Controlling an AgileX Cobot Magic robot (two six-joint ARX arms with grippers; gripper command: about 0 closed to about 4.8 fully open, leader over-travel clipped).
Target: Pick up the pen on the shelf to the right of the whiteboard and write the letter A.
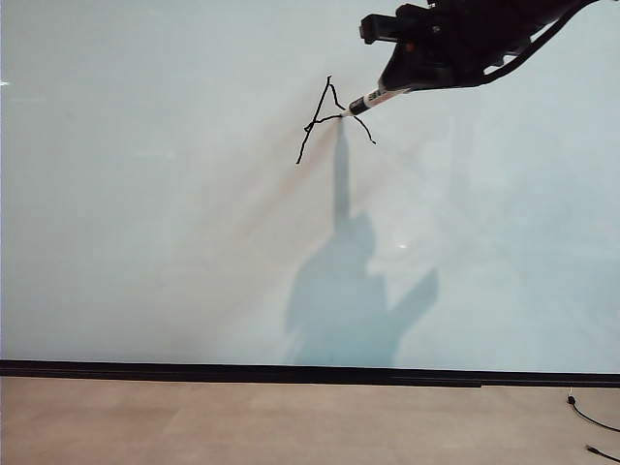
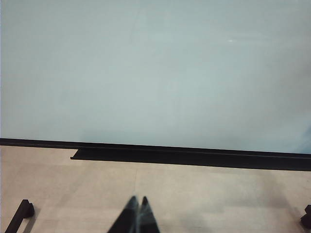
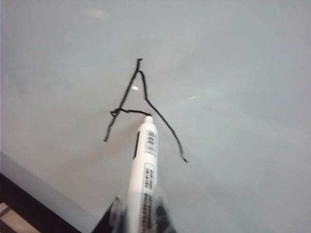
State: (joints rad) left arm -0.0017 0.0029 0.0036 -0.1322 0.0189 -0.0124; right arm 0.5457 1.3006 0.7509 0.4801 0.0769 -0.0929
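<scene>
Toward the upper edge of the whiteboard (image 1: pixel 145 213), right of its middle in the exterior view, the right gripper (image 1: pixel 412 82) clamps the pen (image 1: pixel 373 100) with its tip on the crossbar of the letter A (image 1: pixel 331 121); both slanting legs are drawn, and the crossbar reaches from the left leg to the tip but not yet to the right leg, so the step in hand looks like finishing that bar. The next move would call for a short, steady drag across to the right leg, then a clean lift off the board. The board is glossy and pale, with the arm's shadow below the letter, a black strip along its lower edge and tan floor beyond. In the left wrist view the left gripper (image 2: pixel 137 216) hangs over that floor with its fingers pressed together, empty, near the board's lower edge. In the right wrist view the pen's white barrel runs from the gripping jaws to the bar.
</scene>
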